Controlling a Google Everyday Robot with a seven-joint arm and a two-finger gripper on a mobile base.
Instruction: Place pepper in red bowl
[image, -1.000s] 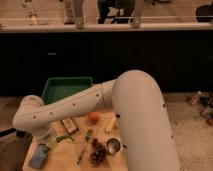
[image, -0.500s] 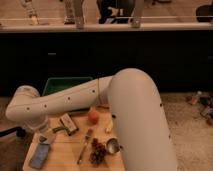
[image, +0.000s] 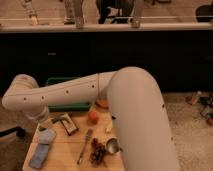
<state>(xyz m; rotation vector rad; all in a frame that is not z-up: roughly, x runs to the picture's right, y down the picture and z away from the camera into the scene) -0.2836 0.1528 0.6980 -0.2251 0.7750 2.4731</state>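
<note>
The arm reaches across to the left side of the surface (image: 60, 160), and the gripper (image: 46, 120) hangs low there, near a small packet (image: 68, 124). It is clenched.

The pepper (image: 84, 146) lies flat on the surface, apart from the gripper, near a steel cup and a dark grape bunch (image: 98, 152). The red bowl (image: 102, 103) shows only as a sliver behind the arm, past an orange fruit (image: 93, 116).

The pepper is probably light and fairly stiff, with smooth, waxy skin that could slip or roll. A hold across its middle, square to its length, looks safest. Gripped near a thin end, it would likely swing or pivot. Moderate squeeze should do, as hard pressure might bruise it.
</note>
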